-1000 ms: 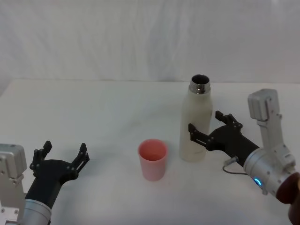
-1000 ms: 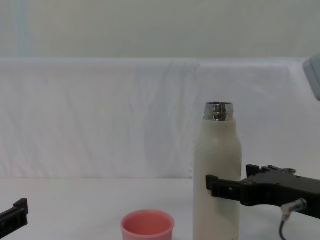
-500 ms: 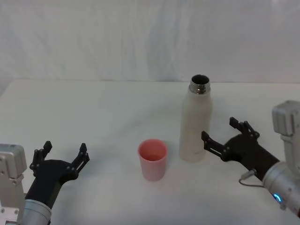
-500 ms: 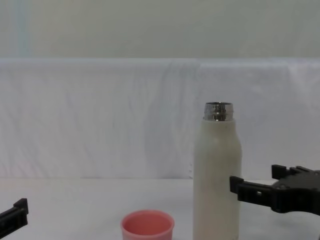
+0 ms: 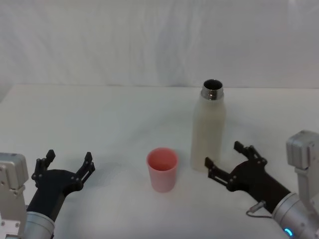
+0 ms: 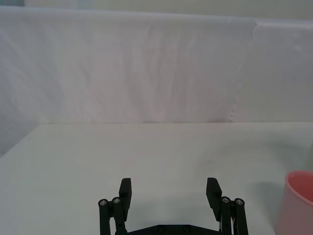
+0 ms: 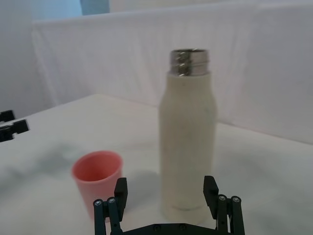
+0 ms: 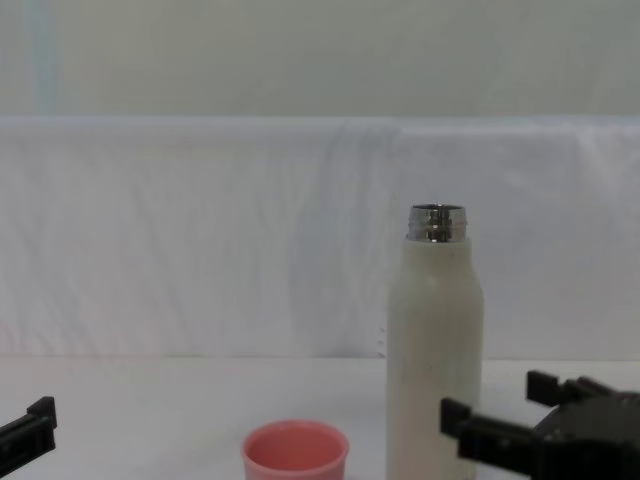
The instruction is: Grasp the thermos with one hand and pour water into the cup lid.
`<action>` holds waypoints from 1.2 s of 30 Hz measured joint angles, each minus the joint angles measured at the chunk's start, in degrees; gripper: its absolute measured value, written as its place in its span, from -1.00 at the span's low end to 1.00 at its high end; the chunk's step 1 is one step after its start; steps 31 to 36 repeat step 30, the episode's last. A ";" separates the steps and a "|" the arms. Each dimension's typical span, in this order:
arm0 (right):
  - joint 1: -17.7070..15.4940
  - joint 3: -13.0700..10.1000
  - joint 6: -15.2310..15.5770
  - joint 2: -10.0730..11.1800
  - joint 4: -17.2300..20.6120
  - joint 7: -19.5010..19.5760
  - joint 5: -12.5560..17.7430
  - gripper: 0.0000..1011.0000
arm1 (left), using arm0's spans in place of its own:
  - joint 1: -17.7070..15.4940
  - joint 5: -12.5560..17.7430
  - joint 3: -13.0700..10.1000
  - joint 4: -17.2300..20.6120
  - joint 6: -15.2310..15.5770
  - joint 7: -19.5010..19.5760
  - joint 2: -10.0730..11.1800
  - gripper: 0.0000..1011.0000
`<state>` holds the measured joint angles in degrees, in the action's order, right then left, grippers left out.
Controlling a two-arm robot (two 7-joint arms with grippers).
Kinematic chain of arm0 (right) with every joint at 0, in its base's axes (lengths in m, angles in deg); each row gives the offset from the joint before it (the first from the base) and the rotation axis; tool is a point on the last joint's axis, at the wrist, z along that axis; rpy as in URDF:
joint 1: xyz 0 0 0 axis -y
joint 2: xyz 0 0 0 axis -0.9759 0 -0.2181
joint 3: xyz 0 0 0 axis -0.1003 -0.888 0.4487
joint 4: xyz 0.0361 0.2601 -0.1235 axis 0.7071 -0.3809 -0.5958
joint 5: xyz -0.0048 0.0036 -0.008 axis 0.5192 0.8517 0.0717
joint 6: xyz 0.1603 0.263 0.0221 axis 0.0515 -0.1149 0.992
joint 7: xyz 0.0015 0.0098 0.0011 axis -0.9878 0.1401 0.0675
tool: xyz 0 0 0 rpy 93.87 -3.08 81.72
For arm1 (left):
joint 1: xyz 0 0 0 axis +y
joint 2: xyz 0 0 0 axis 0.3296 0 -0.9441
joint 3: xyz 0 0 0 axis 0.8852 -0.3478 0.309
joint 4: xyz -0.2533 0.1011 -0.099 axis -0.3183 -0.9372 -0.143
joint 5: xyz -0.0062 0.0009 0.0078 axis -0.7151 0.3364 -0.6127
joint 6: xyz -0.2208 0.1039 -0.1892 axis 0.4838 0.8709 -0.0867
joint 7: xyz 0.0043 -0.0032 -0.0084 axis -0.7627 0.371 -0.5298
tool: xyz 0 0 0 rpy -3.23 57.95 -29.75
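The cream-white thermos (image 5: 209, 130) stands upright and uncapped on the white table, its steel neck open. The salmon-pink cup lid (image 5: 162, 168) stands upright just to its left, apart from it. My right gripper (image 5: 223, 155) is open, low over the table at the near right of the thermos base. In the right wrist view the thermos (image 7: 187, 142) stands just ahead of the right gripper (image 7: 166, 185), right of centre, in line with the right-hand finger, with the cup lid (image 7: 96, 175) beside it. My left gripper (image 5: 69, 157) rests open at the near left, away from both objects.
The white table (image 5: 109, 119) is draped and backed by a white cloth wall. Bare tabletop lies between the left gripper and the cup lid (image 6: 298, 205). In the chest view the right gripper (image 8: 497, 398) sits low beside the thermos (image 8: 434, 350).
My right gripper, which straddled the thermos body a second ago, drew back to the right, then came nearer to me and lower. The thermos, cup lid and left gripper stayed put.
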<state>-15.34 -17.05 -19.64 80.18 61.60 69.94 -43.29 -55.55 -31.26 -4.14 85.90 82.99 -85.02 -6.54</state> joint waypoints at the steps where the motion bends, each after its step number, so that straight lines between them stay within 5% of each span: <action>1: 0.00 0.26 -0.18 -0.09 -0.21 -0.10 0.01 0.98 | 0.00 0.00 0.00 0.00 0.00 0.00 0.00 0.98; 11: 0.77 2.65 -1.13 -1.35 -2.48 -0.62 0.18 0.98 | 0.00 0.00 0.00 0.00 0.00 0.00 0.00 0.98; 36: 0.70 2.35 -1.08 -1.23 -2.26 -0.58 0.18 0.98 | 0.00 0.00 0.00 0.00 0.00 0.00 0.00 0.98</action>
